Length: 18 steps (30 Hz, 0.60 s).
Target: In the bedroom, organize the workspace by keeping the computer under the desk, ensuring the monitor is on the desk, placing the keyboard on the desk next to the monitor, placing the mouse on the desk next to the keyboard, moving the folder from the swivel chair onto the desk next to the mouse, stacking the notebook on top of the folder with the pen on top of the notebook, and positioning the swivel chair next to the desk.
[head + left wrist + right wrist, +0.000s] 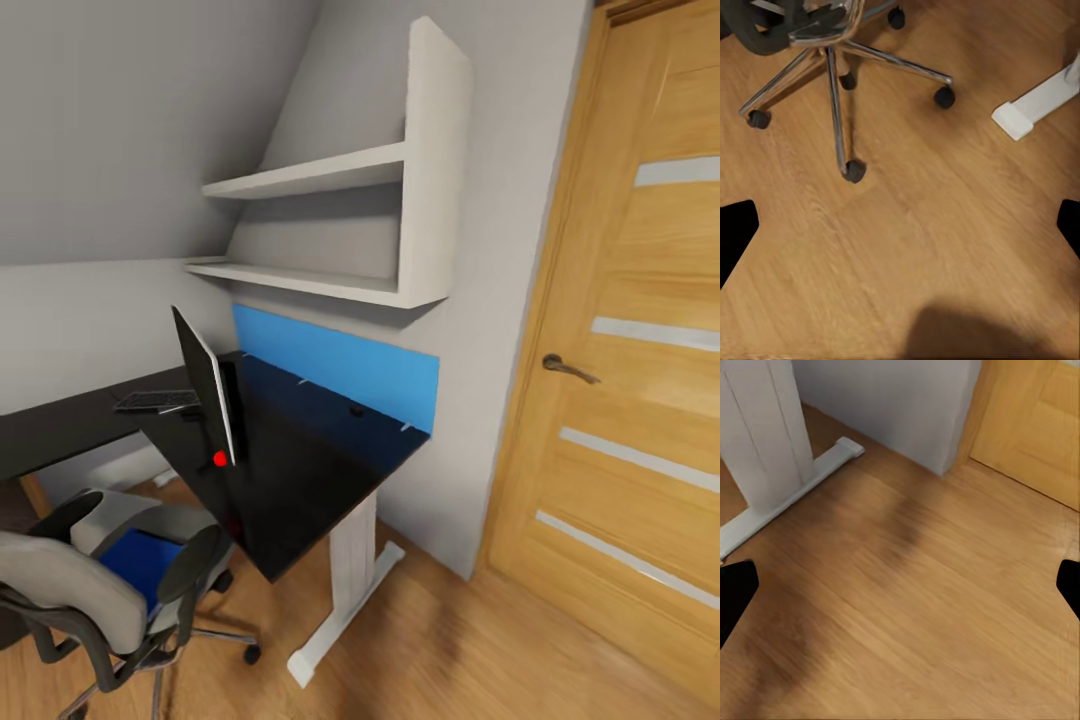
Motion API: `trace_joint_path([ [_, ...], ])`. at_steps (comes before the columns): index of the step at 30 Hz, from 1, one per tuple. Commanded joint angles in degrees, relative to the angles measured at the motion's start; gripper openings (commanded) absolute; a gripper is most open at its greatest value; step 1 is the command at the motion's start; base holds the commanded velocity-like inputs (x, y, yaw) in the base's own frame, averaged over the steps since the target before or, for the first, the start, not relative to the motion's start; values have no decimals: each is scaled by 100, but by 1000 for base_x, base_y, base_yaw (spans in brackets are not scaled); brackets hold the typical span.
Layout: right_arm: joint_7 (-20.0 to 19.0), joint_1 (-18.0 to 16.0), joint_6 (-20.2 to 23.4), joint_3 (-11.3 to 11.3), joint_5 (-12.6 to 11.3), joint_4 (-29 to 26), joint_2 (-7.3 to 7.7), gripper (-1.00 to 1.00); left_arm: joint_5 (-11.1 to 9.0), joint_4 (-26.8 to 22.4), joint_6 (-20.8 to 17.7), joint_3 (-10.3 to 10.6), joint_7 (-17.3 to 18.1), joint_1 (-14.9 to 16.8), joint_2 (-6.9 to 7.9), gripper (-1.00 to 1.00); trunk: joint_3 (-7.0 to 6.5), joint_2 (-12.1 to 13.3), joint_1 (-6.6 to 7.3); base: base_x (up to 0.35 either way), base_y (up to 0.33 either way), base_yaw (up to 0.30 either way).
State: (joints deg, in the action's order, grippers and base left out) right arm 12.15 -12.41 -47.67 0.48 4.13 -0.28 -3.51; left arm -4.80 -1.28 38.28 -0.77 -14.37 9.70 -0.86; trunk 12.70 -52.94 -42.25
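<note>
My left gripper (900, 225) hangs over bare wooden floor (915, 247) with its two black fingertips (735, 232) spread wide apart, nothing between them and nothing touched. My right gripper (900, 589) is the same: fingertips (733, 592) far apart over the floorboards, holding nothing.

Just beyond my left gripper stands the chrome five-star base of the swivel chair (832, 52), its black castors resting on the floor, and near it the white foot of the desk leg (1020, 116). Beyond my right gripper the same white desk leg (761, 435) rises from its foot, with the grey wall and the wooden door (1027, 427) behind.

From my head view, the swivel chair (90, 590) sits nearest, at the lower left, close to the desk's corner. The blue folder (140, 560) lies flat on its seat. Further on is the black desk (300, 470). The monitor (205, 385) stands upright on it, seen nearly edge-on, a red dot at its lower corner. Behind the monitor, the keyboard (155, 401) lies flat on the desktop. A blue panel (340, 365) runs along the wall at the desk's back, with white shelves (340, 230) above it.
</note>
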Motion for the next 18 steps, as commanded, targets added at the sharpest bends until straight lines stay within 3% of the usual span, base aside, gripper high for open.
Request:
trace_joint_path([
  [1,50,-4,-5,5,45,1,-1,100,-39,5,25,-2,9,6,-2,100,8,-6,0,0,-248,289],
  [13,50,-5,-5,4,45,1,6,100,-45,5,30,-2,5,6,-2,100,8,-6,0,0,-298,289],
  [18,52,-7,-5,4,45,1,5,100,-47,5,30,-2,5,6,-2,100,8,-6,0,0,-87,289],
])
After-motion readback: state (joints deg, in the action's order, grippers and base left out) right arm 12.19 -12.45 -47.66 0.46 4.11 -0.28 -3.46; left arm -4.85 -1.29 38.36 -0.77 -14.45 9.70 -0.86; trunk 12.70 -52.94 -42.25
